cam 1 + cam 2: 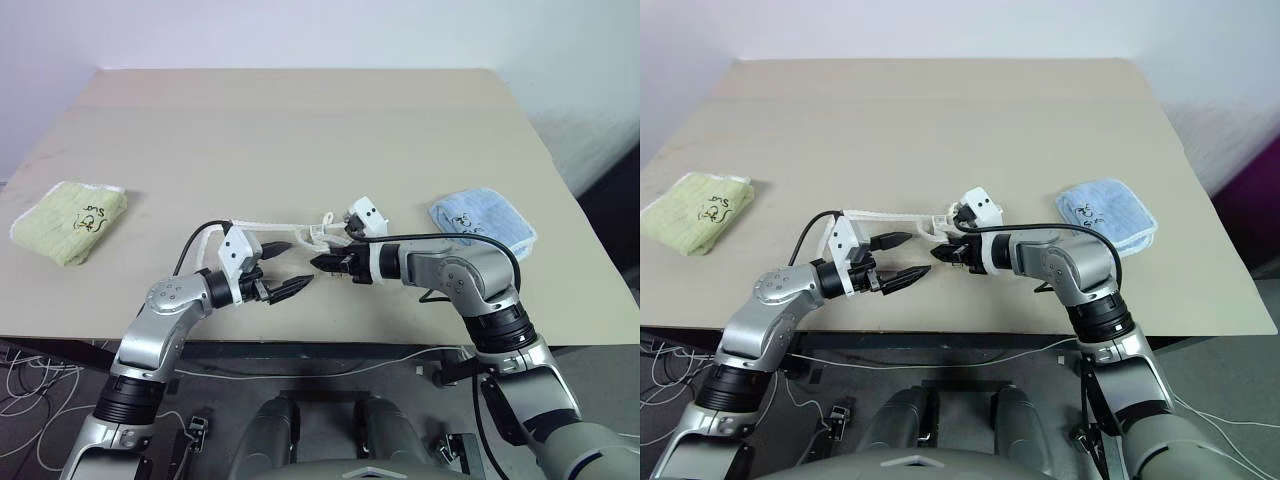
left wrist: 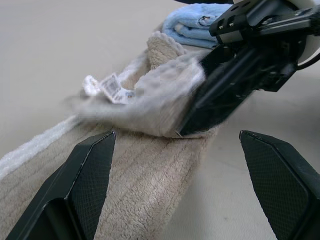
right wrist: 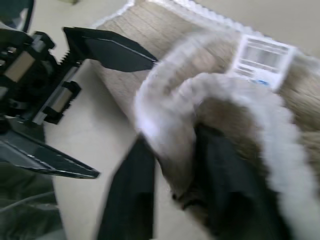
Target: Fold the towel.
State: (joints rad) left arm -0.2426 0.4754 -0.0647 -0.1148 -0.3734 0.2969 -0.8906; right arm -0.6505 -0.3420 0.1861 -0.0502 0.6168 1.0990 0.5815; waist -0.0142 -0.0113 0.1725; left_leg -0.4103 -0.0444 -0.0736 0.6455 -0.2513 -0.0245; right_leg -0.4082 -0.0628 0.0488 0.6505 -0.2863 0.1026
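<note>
Left gripper (image 1: 285, 268) level with jaws spread wide; right gripper (image 1: 322, 262) angled toward it, jaws parted.

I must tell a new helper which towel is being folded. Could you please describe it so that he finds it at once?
On the table, look at the near edge, midway between a green towel and a blue towel. The towel there is beige terry with white corded edging, lying loose and rumpled while the other two are neatly folded.
</note>
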